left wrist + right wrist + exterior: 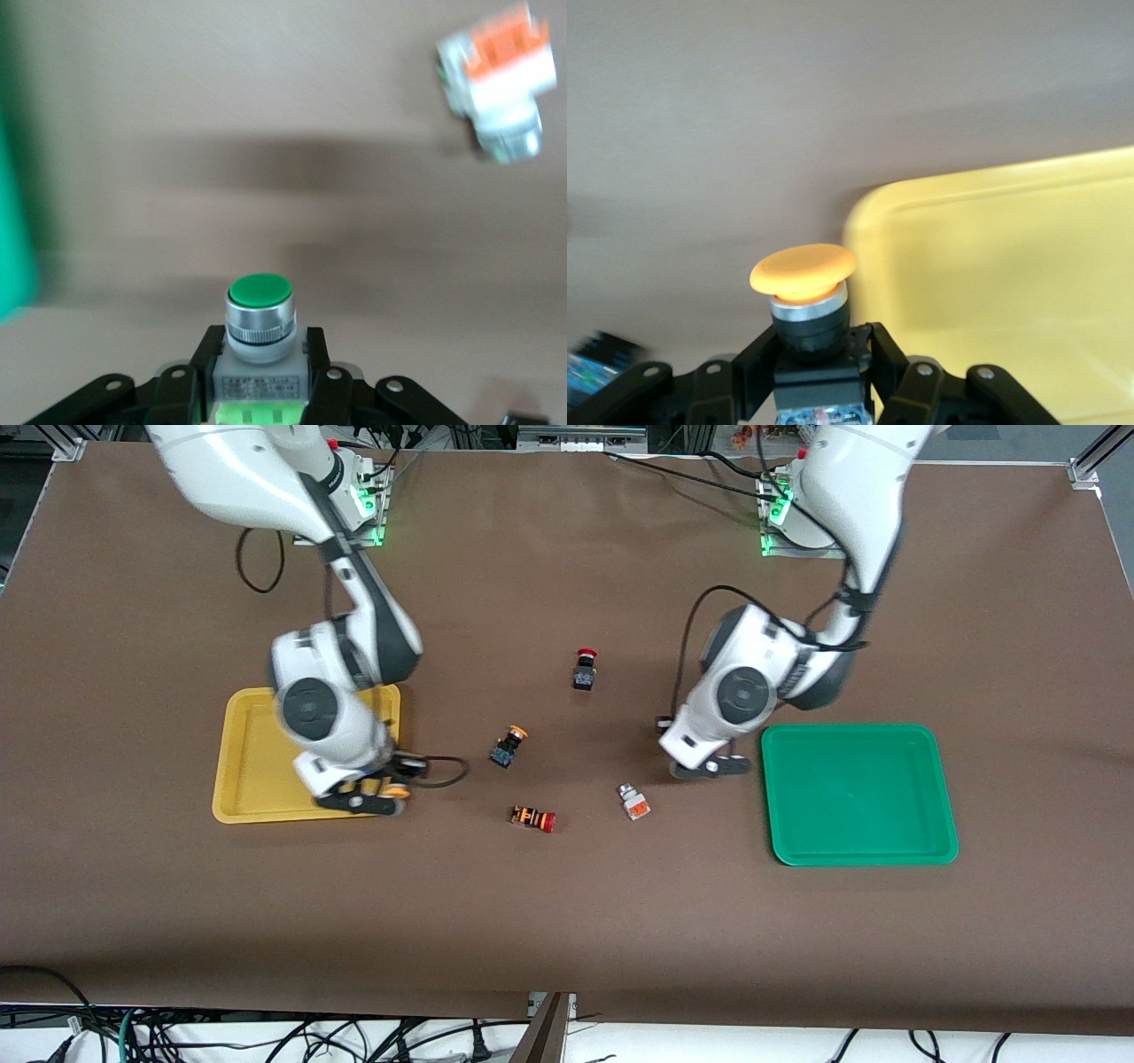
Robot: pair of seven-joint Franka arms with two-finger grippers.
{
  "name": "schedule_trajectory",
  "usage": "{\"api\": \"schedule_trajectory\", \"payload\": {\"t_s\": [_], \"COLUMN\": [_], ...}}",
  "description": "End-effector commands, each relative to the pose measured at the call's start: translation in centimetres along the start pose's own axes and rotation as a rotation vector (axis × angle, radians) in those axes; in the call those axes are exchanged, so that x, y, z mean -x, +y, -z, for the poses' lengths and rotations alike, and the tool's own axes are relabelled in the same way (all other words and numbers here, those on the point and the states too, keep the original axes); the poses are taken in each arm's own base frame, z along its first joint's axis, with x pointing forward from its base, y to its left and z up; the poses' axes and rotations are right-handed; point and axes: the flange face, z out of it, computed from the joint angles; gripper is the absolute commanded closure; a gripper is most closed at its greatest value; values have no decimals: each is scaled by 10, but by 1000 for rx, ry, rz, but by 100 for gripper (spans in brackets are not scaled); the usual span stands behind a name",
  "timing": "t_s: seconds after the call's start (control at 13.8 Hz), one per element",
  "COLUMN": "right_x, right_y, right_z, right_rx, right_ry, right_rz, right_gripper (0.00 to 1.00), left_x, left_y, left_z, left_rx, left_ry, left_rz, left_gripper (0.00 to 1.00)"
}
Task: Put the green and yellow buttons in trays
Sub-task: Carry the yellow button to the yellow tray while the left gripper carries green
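Observation:
My right gripper [376, 793] is shut on a black button with a yellow-orange cap [806, 292] and holds it over the yellow tray's [248, 753] corner nearest the table's middle. The tray also shows in the right wrist view [1010, 266]. My left gripper [713, 766] is shut on a silver-white button with a green cap and light-green block [260, 332], over the table beside the green tray [859, 797]. A second black button with a yellow-orange cap [508, 746] and a silver-white button with an orange block [633, 802] lie on the table between the trays.
A black switch with a red cap [585, 669] stands nearer the bases. An orange-striped switch with a red cap [533, 817] lies nearer the front camera. In the left wrist view the orange-block button [500, 84] and the green tray's edge [13, 239] show.

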Motion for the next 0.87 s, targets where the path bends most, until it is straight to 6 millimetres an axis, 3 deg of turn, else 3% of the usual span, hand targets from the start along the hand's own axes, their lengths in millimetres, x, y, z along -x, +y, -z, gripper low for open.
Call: {"api": "schedule_trajectory", "payload": {"t_s": [0.0,0.15,0.29,0.36,0.44,0.51,0.58,0.73,0.8], "right_x": [-5,-1,9,14,20,26,30,29,30], "right_y": [54,84,109,126,143,164,182,215,232], "right_z": [1,-12,-29,-36,-45,-52,-57,-57,-59], "right_rx": [-15,-11,3,10,14,19,25,32,27], "right_ry": [-60,-94,-119,-118,-115,-102,-93,-84,-90], "right_rz": [69,55,43,48,74,100,114,144,155], "right_gripper": [100,100,100,100,100,100,100,100,95], "left_x": [-32,-52,-72,-80,-84,-84,-84,-85,-85], "left_y": [-75,-131,-170,-180,-189,-190,-186,-171,-153], "left_z": [42,30,14,2,-7,-7,-2,18,32], "left_rx": [-40,-83,-103,-113,-109,-107,-109,-92,-87], "left_ry": [3,-12,1,11,11,11,19,51,57], "left_rz": [-104,-224,-332,-375,-393,-396,-401,-383,-368], "left_gripper": [97,95,94,88,76,23,0,0,0]}}
